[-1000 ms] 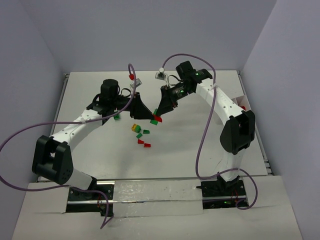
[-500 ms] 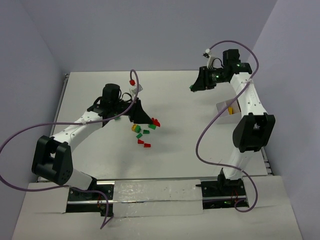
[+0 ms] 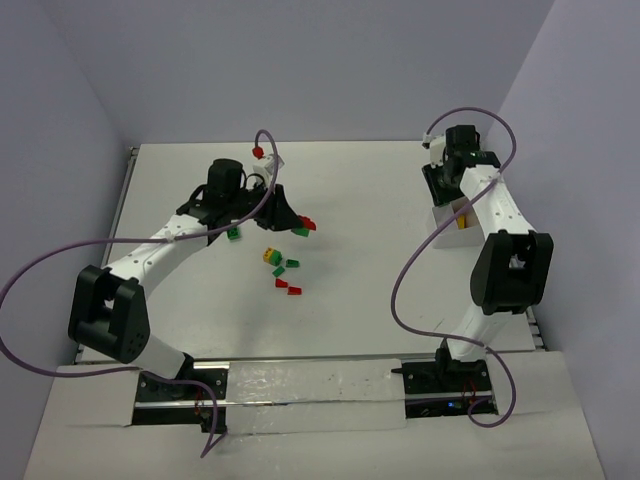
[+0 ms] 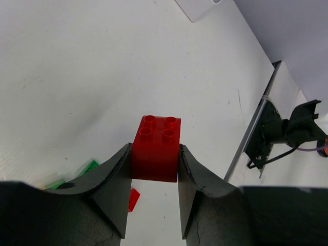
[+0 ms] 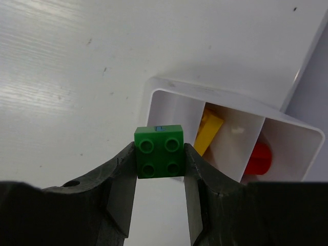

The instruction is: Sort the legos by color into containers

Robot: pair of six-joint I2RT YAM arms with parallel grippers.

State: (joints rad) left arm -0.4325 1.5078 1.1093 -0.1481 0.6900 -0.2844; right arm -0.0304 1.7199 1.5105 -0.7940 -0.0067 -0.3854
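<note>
Right gripper [image 5: 160, 148] is clamped on a green lego [image 5: 159, 154], jaws partway closed w/ the brick filling the gap, studs facing the cam. A sec ago it was at the centre pile, nose to nose w/ the left gripper. Half a sec ago it was swinging out to the far right. Now it hangs over the white tray [image 5: 220, 88] by the right table edge.

Wrist view: the brick sits over the tray's left-hand compt, which looks empty as far as visible. Middle compt has a yellow lego [image 5: 208, 132], the other end compt a red piece [image 5: 258, 159]. So the green drop looks lined up; prob. next is lower a bit & release, little sideways correction needed.

Left gripper [image 4: 155, 152] is shut tight on a red lego [image 4: 156, 159], studs up. Over the same sec that brick has stayed held in the air & shifted slightly toward the far side w/ the gripper. It looks lifted off the table and is well apart from the tray. It'll likely go to the red compt once the right arm clears.

Rest of the pile is unchanged at centre: loose green & red pcs plus a yellow-green stack [image 3: 270, 256], and one green piece [image 3: 233, 233] beside the left arm. Several pcs are left, so sorting is approx mid-way at best.
</note>
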